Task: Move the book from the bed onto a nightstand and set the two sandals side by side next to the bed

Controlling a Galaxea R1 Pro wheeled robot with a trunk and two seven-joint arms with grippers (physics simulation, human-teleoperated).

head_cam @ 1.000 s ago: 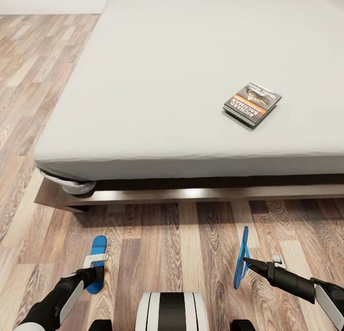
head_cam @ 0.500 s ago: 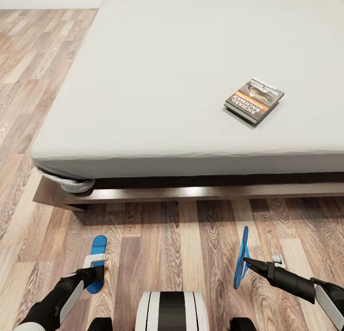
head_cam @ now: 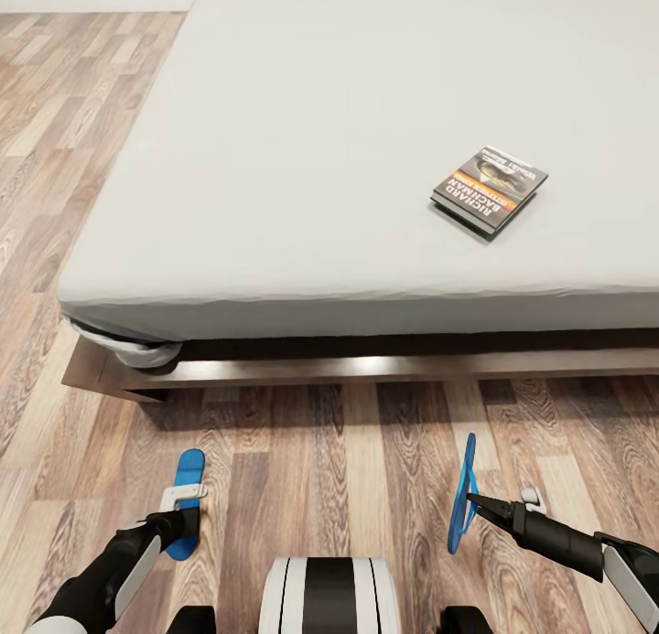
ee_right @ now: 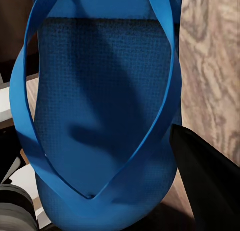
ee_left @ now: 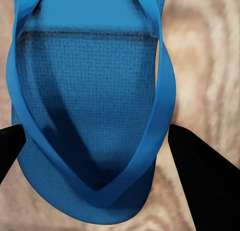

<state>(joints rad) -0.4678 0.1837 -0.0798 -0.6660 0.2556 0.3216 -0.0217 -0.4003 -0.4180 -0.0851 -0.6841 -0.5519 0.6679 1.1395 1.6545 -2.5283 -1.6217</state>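
The book (head_cam: 490, 189) lies on the bed (head_cam: 275, 158), near its front edge. Above the floor (head_cam: 348, 451), the left fingers (head_cam: 179, 525) grip one sandal (head_cam: 188, 501) lying flat, and the right fingers (head_cam: 473, 502) grip the other sandal (head_cam: 463, 492) on edge.

- Book (head_cam: 490, 188): we see dark cover w/ orange band, flat on bed (head_cam: 302, 158), right side.
- Left sandal (head_cam: 186, 503): blue, flat near floor.
- Right sandal (head_cam: 464, 493): blue, on edge.
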